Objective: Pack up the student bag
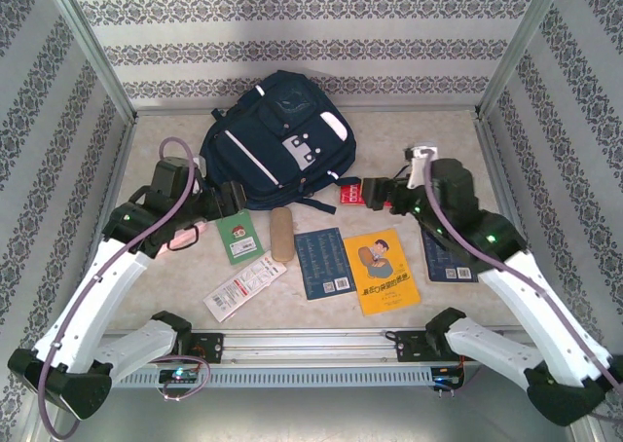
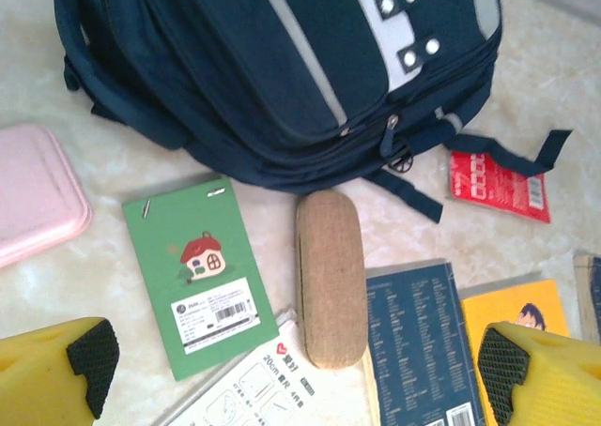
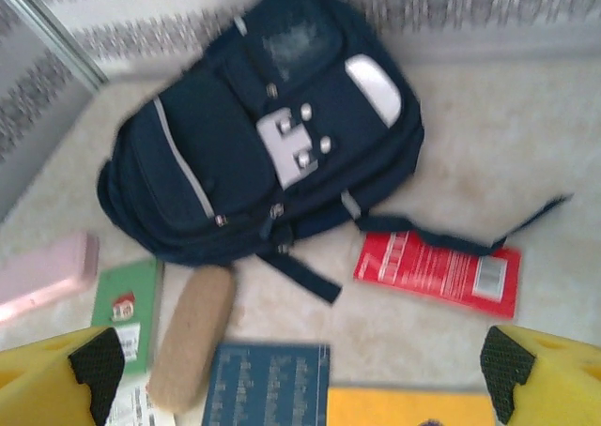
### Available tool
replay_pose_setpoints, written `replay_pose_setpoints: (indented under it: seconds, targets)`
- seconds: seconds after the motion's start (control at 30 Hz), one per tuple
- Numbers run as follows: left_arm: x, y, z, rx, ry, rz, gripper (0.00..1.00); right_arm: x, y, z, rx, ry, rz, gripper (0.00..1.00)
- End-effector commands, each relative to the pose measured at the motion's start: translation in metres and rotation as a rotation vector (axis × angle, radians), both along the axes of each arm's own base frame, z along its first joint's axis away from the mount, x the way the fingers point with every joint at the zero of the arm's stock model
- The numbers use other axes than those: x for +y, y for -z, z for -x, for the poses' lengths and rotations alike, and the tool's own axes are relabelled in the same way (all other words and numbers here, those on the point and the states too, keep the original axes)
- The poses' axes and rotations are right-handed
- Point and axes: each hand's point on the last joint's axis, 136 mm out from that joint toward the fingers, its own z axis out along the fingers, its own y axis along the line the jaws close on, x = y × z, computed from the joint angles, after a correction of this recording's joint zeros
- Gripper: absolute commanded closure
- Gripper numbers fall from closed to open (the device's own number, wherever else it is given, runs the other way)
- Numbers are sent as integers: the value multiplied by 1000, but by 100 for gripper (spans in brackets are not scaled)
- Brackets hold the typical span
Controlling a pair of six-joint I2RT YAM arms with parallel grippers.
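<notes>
The student bag point(image 1: 277, 140) lies flat at the far middle of the desk point(image 1: 175, 301), front panel up, its dark straps point(image 2: 507, 149) trailing toward the near side; every pocket I can see looks zipped shut, though the main opening is not clearly shown

The left fingers point(image 2: 92, 356) are spread wide with nothing between them, hanging above the green notebook point(image 2: 197, 276) and the tan case point(image 2: 329, 276) just in front of the bag; the right fingers point(image 3: 94, 362) are likewise spread and empty, looking over the red packet point(image 3: 437, 271), which lies beside the bag's near right corner with a strap across its top edge

My judgement is that the bag will handle as a soft, limp thing: the fabric should sag and fold rather than hold a shape, so a pull at one spot will likely drag or crumple it instead of lifting it whole; it seems light while unfilled, not fragile, and the woven cloth should give decent purchase

It is far too broad to span, so the hold has to be on a small feature; the zip pulls point(image 2: 390, 135) at the near edge look the best target for opening, though small and easy to miss; a strap or a pinched ridge of fabric would serve for steadying it; one arm would probably have to pin the bag or hold the mouth open while the other loads
</notes>
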Motion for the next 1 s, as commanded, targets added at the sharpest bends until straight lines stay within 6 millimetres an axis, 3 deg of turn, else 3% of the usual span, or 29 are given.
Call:
replay_pose_setpoints:
  seconds: [0.0,0.23,0.4,0.5,0.57,0.6,0.7,0.8,0.97]
  targets:
    - [-1,14,10,45,8,12,1,25,14,6,57,-64,-31,2]
    - [5,29,10,75,-8,-28,1,106,43,-26,123,-231,75,2]
    - [15,26,6,25,-43,-68,1,162,59,-67,226,-389,37,17]
    - [26,24,3,3,-85,-116,1,195,74,-97,252,-398,46,2]
    - [31,27,3,-4,-103,-133,1,202,89,-123,267,-327,108,2]
    - [32,28,4,-6,-103,-136,1,213,95,-133,262,-374,111,2]
    - [37,29,6,-25,-112,-156,1,238,108,-160,293,-478,-13,11]
    - [44,27,8,-49,-133,-175,1,248,121,-194,316,-480,-74,15]
    - [42,27,6,-66,-120,-170,1,266,144,-222,339,-534,-124,18]
